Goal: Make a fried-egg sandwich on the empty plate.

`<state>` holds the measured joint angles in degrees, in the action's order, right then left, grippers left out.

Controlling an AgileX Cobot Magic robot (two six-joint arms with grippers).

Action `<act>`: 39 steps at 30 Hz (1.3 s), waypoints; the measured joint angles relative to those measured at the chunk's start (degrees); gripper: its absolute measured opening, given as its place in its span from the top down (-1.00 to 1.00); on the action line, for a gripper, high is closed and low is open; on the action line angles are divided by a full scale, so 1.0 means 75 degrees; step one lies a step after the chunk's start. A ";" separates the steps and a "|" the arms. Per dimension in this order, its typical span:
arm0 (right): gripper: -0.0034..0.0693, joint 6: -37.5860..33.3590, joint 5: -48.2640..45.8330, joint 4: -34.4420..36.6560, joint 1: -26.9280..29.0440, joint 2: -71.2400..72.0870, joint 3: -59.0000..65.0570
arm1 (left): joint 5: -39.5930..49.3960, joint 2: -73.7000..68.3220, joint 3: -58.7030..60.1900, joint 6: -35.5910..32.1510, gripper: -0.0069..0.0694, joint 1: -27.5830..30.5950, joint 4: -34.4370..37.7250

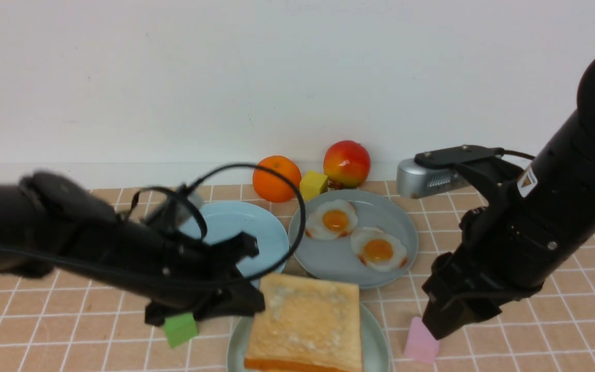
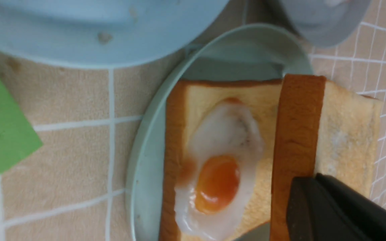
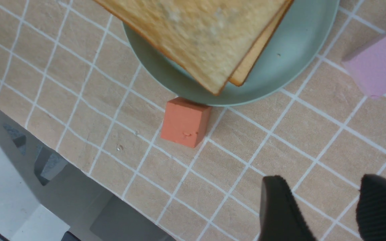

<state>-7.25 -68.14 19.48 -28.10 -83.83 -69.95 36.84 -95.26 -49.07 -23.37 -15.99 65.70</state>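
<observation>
Toasted top slice (image 1: 305,320), pinched at its left edge by my left gripper (image 1: 248,274), tilts just above the egg (image 2: 218,174); right gripper (image 3: 327,201) spread wide, empty.

three plates: mint-green plate (image 1: 377,336), sky-blue plate (image 1: 246,222), grey-blue plate (image 1: 328,258); two bread slices (image 1: 305,323); three fried eggs (image 2: 218,170); four cubes: green cube (image 1: 179,329), yellow cube (image 1: 313,184), pink cube (image 1: 421,341), orange-red cube (image 3: 185,122); one orange (image 1: 276,178); one red-yellow fruit (image 1: 346,163)

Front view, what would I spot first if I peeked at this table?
The big golden toast slice over the mint-green plate up front, pinched at its edge by the left arm's fingers, with a fried egg tucked underneath. Behind it, two more fried eggs sit on the grey-blue plate.
</observation>
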 joint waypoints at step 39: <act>0.94 0.0213 0.4050 -0.1316 0.0000 1.0182 0.5796 | 0.3555 0.9272 0.0212 0.4036 0.80 0.0520 -0.5527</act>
<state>-5.65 -37.77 9.61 -28.10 -7.47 -26.48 63.50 -25.73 -47.47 6.90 -12.09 24.25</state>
